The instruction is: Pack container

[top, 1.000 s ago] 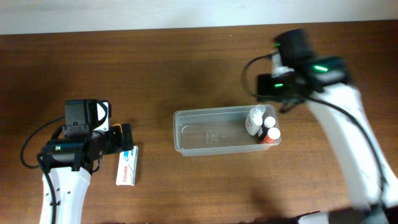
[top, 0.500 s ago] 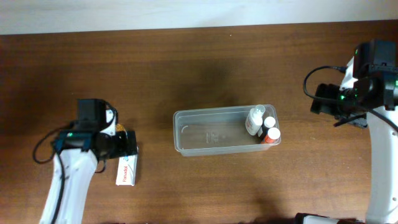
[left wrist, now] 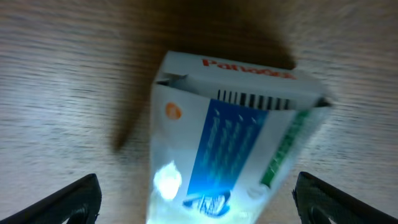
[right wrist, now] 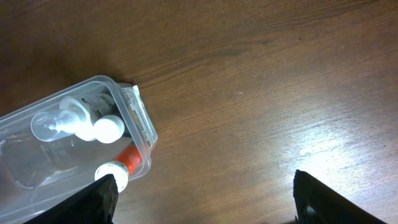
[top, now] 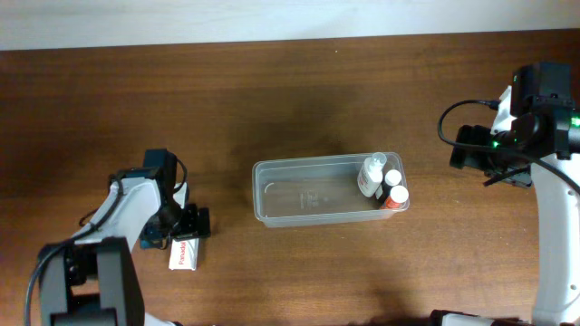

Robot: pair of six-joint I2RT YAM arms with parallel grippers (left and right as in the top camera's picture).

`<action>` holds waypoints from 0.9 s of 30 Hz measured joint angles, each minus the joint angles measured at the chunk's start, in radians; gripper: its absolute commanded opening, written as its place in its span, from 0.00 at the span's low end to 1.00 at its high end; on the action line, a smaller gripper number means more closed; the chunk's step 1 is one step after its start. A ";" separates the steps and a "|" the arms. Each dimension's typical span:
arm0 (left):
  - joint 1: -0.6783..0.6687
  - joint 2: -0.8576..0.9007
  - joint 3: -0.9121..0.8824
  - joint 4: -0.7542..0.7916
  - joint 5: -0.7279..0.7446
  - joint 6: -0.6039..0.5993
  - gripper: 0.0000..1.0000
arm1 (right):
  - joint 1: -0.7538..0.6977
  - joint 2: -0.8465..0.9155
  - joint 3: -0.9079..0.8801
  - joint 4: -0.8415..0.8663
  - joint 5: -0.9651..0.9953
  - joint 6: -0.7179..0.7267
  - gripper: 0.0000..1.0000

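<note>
The clear container (top: 299,195) sits on the wooden table (top: 272,109), between the two arms. From the right gripper (right wrist: 205,202) it lies ahead and off to the left, apart from the fingers. From the left gripper (left wrist: 199,199) it is well apart, out on the overhead view's right.

All its contents are packed into the end nearest the right gripper. A see-through bottle (right wrist: 62,124) with a white nozzle lies there. A second bottle's white cap (right wrist: 109,129) is just beside it, and a red bottle (right wrist: 127,160) with a white cap is against the near wall. The rest of the tub floor is bare.

The right gripper is spread wide with nothing in it, and only bare wood shows between its fingertips.

The left gripper is spread wide too. Its two dark fingertips (left wrist: 71,199) are on either side of a white carton (left wrist: 230,124) lying flat on the table directly under it. No contact with the carton can be seen.

The carton has a blue panel, a green stripe, a barcode and an orange dot. Red lettering along its far edge is blurred but looks like "Panadol".
</note>
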 measured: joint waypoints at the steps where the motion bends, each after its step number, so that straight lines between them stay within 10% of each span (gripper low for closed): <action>1: 0.000 0.011 0.000 0.000 0.000 -0.003 0.85 | 0.000 0.000 0.000 0.000 0.000 0.000 0.82; 14: 0.000 0.021 0.001 -0.006 0.008 -0.007 0.35 | 0.000 0.000 -0.001 0.000 0.000 0.000 0.82; 27: 0.000 -0.098 0.043 -0.081 0.008 -0.006 0.34 | 0.000 0.000 -0.001 0.000 0.000 0.000 0.82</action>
